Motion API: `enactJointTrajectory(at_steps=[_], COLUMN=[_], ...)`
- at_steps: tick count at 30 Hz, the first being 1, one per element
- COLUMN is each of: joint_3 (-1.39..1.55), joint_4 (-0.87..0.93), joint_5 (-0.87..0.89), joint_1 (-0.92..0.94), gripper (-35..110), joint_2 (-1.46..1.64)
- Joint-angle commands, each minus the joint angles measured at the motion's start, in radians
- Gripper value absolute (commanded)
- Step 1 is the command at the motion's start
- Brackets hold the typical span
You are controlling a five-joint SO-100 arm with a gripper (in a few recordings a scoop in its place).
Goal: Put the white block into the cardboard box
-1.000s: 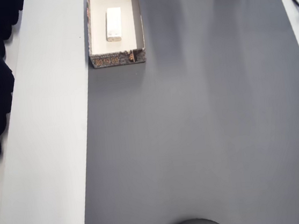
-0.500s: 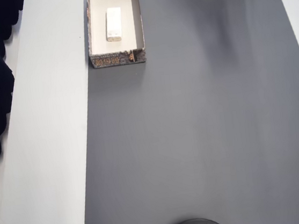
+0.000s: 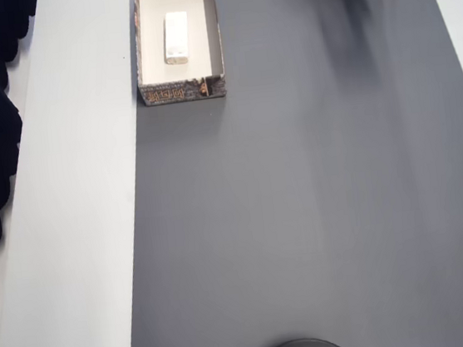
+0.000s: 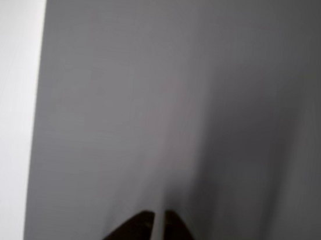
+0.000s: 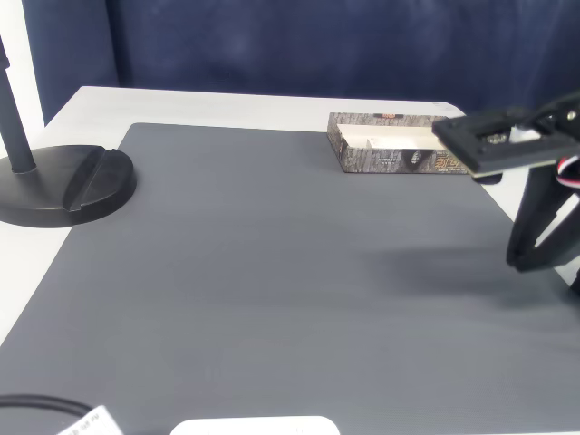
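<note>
Grey mat [image 3: 301,199] bears cardboard box [image 3: 214,37] holding white block [image 3: 176,37]; end effector [image 4: 158,228] seemingly nearly pressed together

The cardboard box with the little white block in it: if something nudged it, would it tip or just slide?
The cardboard box looks shallow and wide, so it would probably slide on the grey mat rather than tip. Thin card suggests it is light. The white block lying flat inside might shift.

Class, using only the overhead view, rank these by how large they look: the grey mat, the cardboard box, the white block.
1. grey mat, by far the largest
2. cardboard box
3. white block, lying inside the box
</note>
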Motion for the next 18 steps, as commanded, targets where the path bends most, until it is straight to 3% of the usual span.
enactJointTrajectory(at_steps=[1, 18], joint_3=[0.069, 0.321], joint_4=[-0.049, -0.14], joint_5=[-0.011, -0.023], joint_1=[-0.008, 0.002], gripper=[-2, -2], joint_2=[0.081, 0.462])
